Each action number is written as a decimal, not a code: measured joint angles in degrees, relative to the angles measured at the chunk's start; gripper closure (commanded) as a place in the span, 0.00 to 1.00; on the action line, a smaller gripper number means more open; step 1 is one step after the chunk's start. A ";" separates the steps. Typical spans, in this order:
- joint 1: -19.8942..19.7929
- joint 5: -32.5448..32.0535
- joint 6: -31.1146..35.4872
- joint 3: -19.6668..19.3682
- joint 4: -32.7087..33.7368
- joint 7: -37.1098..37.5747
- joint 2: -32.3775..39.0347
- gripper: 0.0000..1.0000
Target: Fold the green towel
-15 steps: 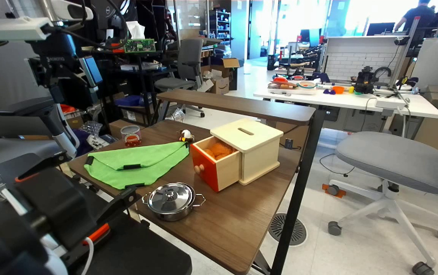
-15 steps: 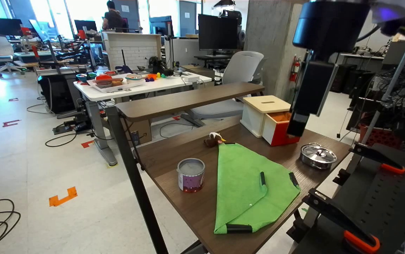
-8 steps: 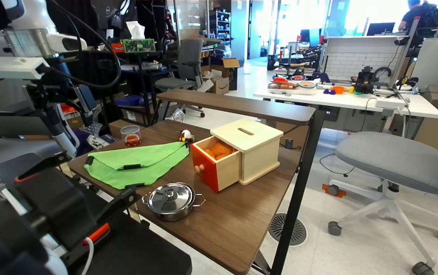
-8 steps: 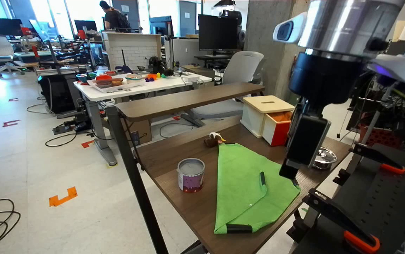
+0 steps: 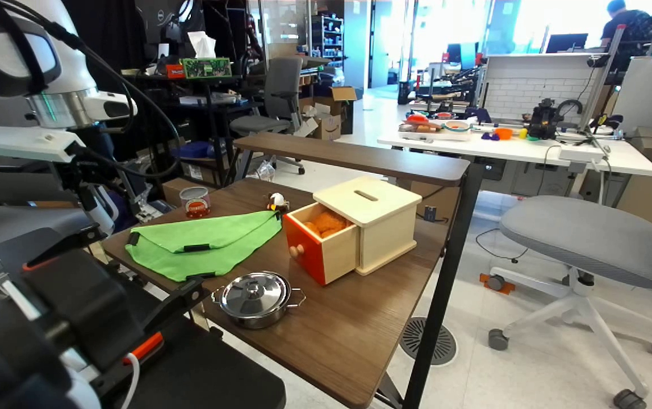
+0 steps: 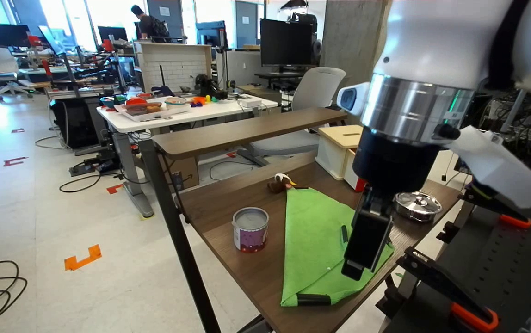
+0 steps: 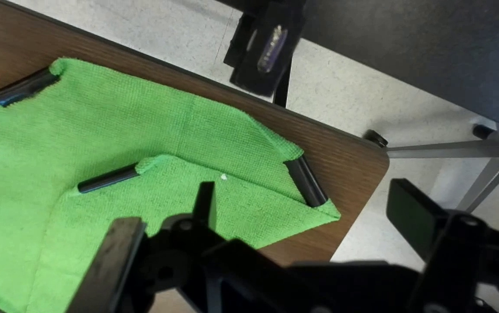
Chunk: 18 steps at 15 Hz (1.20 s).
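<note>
The green towel (image 5: pixel 229 233) lies on the brown table (image 5: pixel 337 335) in both exterior views (image 6: pixel 314 226). It is partly folded over, with a straight fold along its can side and a flap lying on top. Black strips sit on its corners and on the flap's edge. The wrist view shows the towel (image 7: pixel 114 117) with the flap's fold line and a strip-bearing corner near the table's corner. My gripper (image 7: pixel 306 195) is open and empty above the towel's narrow end. That corner shows between its fingers. In an exterior view the gripper (image 6: pixel 358 270) hides part of the towel.
A wooden box (image 5: pixel 383 218) with an open red-fronted drawer and a lidded metal pot (image 5: pixel 255 298) stand beside the towel. A can (image 6: pixel 250 231) and a small toy bird (image 6: pixel 279 183) are on its other side. Black clamps (image 6: pixel 450 282) grip the table's edge. A raised shelf (image 5: pixel 349 156) runs along the table.
The arm has come mostly straight down over the towel's end by the table edge. The towel and the other table objects have not moved.
</note>
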 measured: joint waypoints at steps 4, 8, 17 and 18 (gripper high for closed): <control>2.66 0.01 0.01 -1.15 5.41 2.50 6.95 0.00; 6.44 0.02 0.02 -3.07 10.52 4.71 12.95 0.00; 10.97 0.15 0.02 -5.31 18.54 7.06 20.59 0.69; 11.06 0.18 0.02 -5.31 18.80 7.12 20.59 0.77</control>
